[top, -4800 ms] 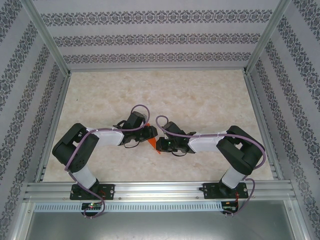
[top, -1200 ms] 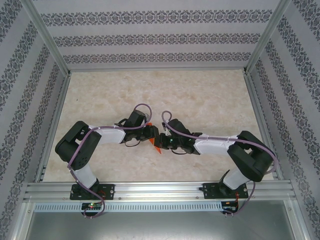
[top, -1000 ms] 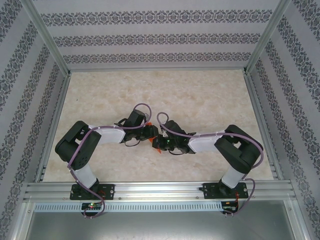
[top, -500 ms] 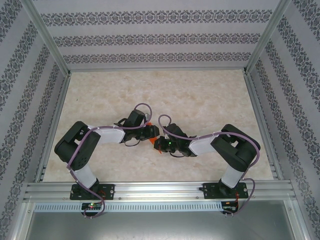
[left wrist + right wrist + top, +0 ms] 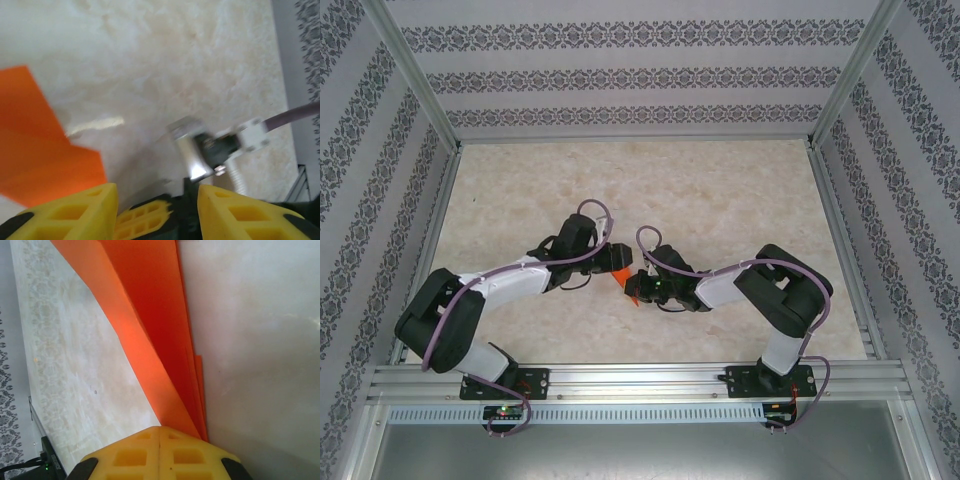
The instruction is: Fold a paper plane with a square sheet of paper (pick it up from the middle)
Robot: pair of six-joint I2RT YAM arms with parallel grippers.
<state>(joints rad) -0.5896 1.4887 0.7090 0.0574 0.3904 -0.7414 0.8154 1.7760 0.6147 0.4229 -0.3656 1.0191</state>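
Right gripper [image 5: 160, 432]: You had its jaws pressed together on the narrow end of the paper [image 5: 150, 315], probably to stop the folded layers from springing apart.
Left gripper [image 5: 154, 194]: Its jaws stood apart with nothing between them, just left of the paper. That looked like a ready position for taking or pressing a free edge.
Paper: It was folded into a long, narrow wedge of several layers. It lay near the middle of the table [image 5: 720, 200], between the two grippers, and fanned out away from the right grip.
Stage: You seemed to be well into the folding. I could not tell whether the wings were formed.
Risk: With one pinch at the tip, a careless push from the left could have twisted the layers out of line.
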